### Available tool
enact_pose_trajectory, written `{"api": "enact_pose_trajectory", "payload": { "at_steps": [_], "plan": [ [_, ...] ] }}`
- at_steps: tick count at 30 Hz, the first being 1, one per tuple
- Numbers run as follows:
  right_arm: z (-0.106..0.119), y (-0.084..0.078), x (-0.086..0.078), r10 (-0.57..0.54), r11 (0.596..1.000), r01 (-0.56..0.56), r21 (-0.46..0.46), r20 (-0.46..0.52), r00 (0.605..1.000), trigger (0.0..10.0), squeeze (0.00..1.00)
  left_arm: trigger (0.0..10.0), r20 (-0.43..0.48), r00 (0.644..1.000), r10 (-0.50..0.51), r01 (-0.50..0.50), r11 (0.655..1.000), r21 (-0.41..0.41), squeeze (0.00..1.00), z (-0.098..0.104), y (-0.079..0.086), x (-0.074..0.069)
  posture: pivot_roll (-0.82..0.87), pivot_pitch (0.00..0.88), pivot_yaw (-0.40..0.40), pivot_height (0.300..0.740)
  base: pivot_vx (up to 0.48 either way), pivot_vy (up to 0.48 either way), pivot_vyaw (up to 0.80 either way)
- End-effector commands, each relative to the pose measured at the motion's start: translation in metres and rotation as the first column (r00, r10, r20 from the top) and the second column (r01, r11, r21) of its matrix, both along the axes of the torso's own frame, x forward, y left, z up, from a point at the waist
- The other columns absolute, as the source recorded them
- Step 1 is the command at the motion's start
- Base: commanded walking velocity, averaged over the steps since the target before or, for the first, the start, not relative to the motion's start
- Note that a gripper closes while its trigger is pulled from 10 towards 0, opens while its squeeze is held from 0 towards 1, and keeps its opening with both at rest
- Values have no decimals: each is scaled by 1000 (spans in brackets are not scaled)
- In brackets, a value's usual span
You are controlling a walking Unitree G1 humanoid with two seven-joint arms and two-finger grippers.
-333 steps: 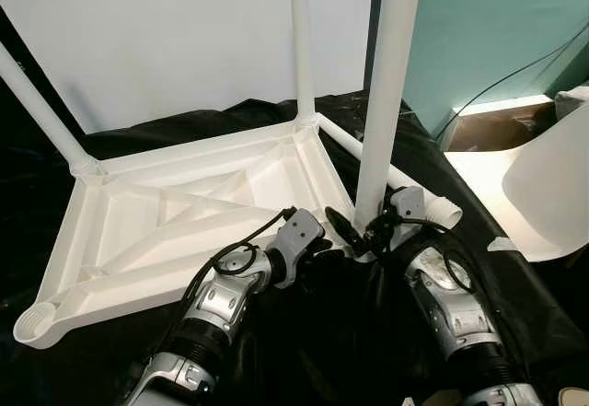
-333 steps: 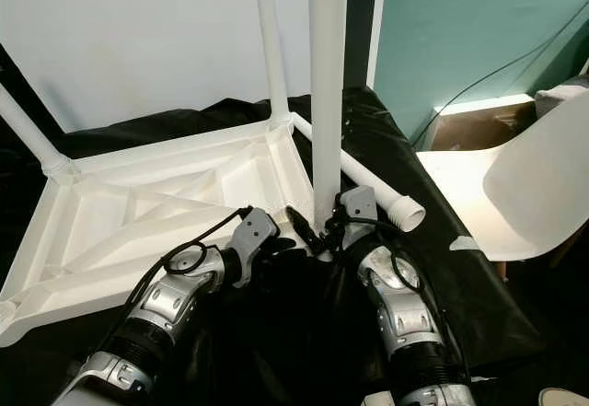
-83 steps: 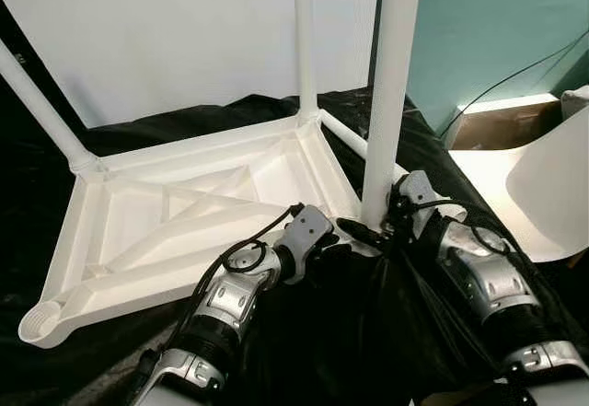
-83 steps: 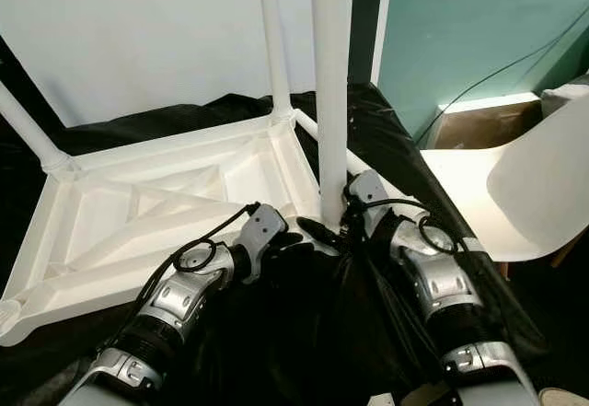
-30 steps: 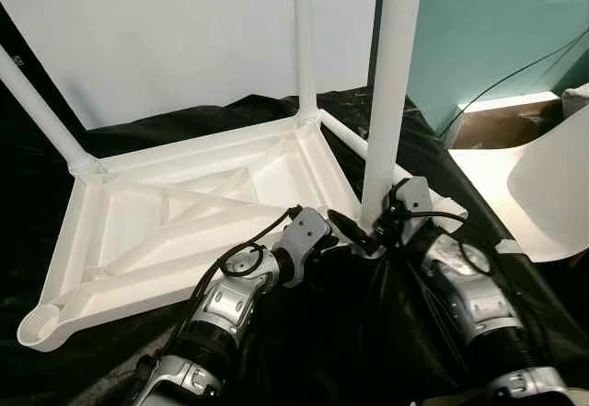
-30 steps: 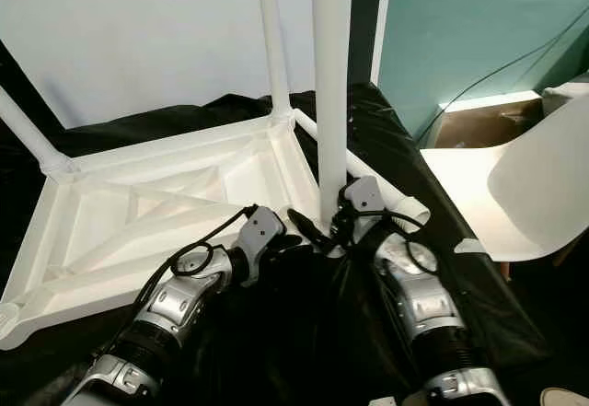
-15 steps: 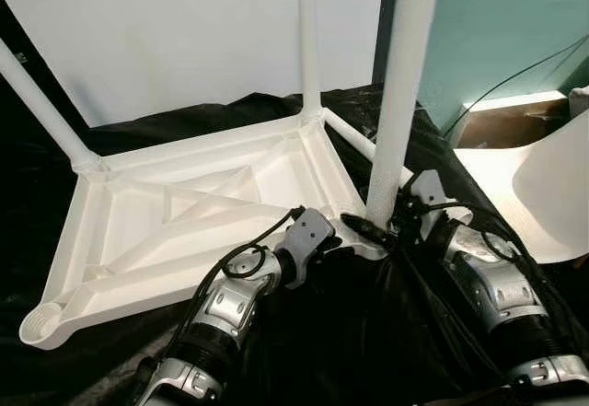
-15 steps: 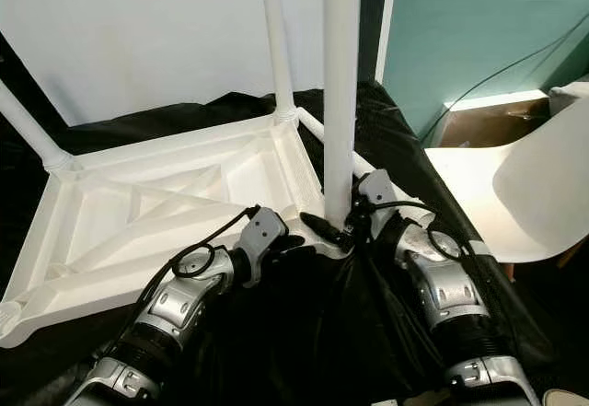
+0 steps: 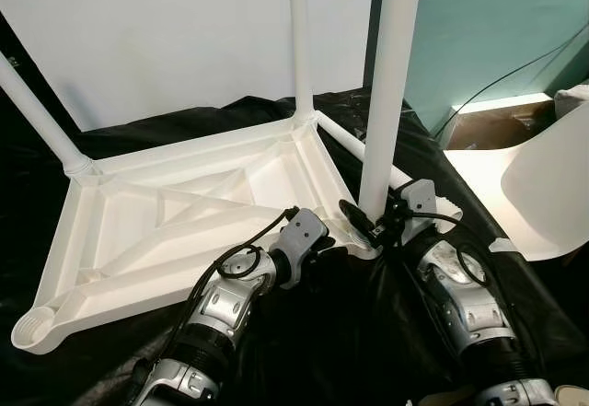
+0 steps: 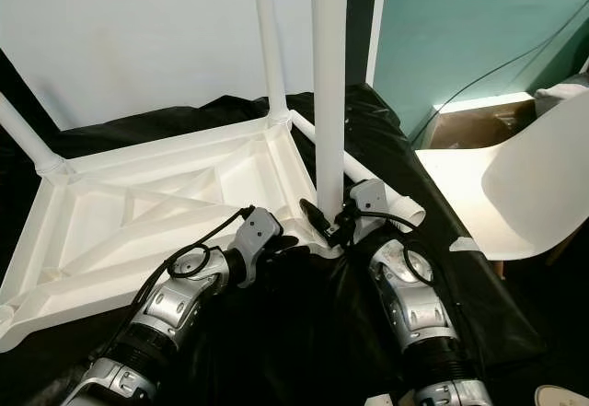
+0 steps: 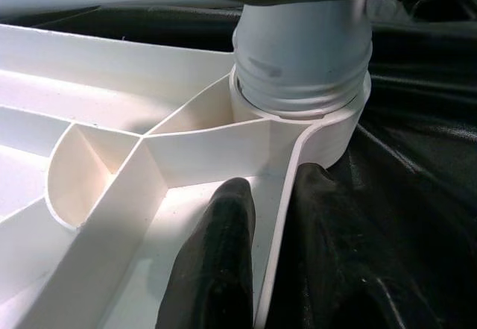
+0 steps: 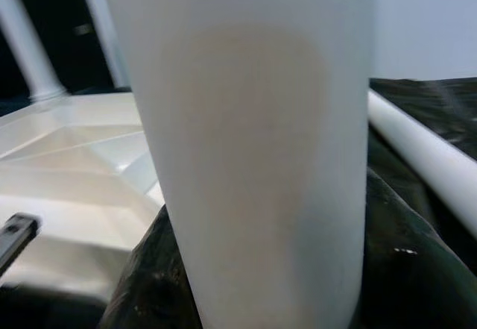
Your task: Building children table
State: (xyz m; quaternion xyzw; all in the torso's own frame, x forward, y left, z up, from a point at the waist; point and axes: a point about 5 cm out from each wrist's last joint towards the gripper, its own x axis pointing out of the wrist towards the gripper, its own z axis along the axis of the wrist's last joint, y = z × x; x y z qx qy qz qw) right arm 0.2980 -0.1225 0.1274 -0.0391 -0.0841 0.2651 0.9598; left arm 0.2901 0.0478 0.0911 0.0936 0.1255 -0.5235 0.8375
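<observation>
The left gripper (image 9: 324, 245) pinches the upturned tabletop's (image 9: 175, 217) rim, one finger (image 11: 216, 262) on each side. Beyond them, the right gripper (image 10: 333, 224) clasps the third leg (image 10: 329, 84), upright in its socket (image 11: 298, 124). Next: twisting the thread home.

One upturned white tabletop (image 9: 184, 213) is lying on one black sheet (image 9: 313, 351), three white legs (image 9: 391, 75) are standing in its corners, one loose leg (image 10: 386, 194) is lying alongside, and one white chair (image 10: 534, 194) is sitting nearby.
</observation>
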Motion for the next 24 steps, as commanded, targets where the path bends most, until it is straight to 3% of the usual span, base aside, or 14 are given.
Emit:
{"api": "enact_pose_trajectory", "payload": {
  "at_steps": [1, 4, 10, 11, 12, 14, 15, 21, 22, 24],
  "plan": [
    [-12, 10, -3, 14, 1000, -15, -14, -54, 998, 0, 0, 10000, -181, 983, -32, 44, 997, 63, 0, -37, -1, -20, 63, 0, 40, 740, 0, 0, 0],
    [-16, 16, -2, -65, 998, 64, -5, -70, 995, 0, 0, 10000, -176, 984, -34, 46, 997, 63, 0, -36, -1, -18, 59, 0, 42, 740, 0, 0, 0],
    [-17, 19, -1, -52, 999, 51, -9, -80, 995, 0, 0, 10000, -175, 984, -34, 45, 997, 63, 0, -36, -1, -18, 55, 0, 44, 740, 0, 0, 0],
    [-17, 22, -1, -2, 1000, 0, -16, -96, 995, 8314, 0, 10000, -175, 984, -33, 45, 997, 64, 0, -36, -1, -17, 54, 0, 40, 740, 0, 0, 0],
    [-17, 24, -2, 47, 998, -49, -25, -101, 994, 10000, 0, 10000, -174, 984, -32, 44, 997, 64, 0, -36, -1, -16, 53, 0, 39, 740, 0, 0, 0],
    [-16, 25, -2, 78, 996, -82, -38, -98, 992, 10000, 0, 10000, -173, 984, -31, 43, 997, 65, 0, -36, -1, -16, 54, 0, 37, 740, 0, 0, 0],
    [-13, 25, -2, 126, 991, -130, -42, -93, 988, 10000, 1000, 10000, -172, 985, -31, 42, 997, 65, 0, -36, -1, -16, 53, 0, 36, 740, 0, 0, 0],
    [-8, 22, -1, 200, 977, -205, -52, -86, 976, 10000, 1000, 10000, -171, 985, -31, 43, 997, 64, 0, -36, -1, -15, 51, 0, 34, 740, 0, 0, 0],
    [-1, 18, -4, 317, 937, -323, -131, -61, 946, 10000, 0, 10000, -172, 985, -32, 44, 997, 63, 0, -36, -2, -15, 49, 0, 35, 740, 0, 0, 0],
    [0, 17, -5, 351, 921, -356, -158, -57, 934, 10000, 0, 10000, -172, 985, -33, 44, 997, 63, 0, -36, -2, -15, 49, 0, 35, 740, 0, 0, 0]
  ]
}}
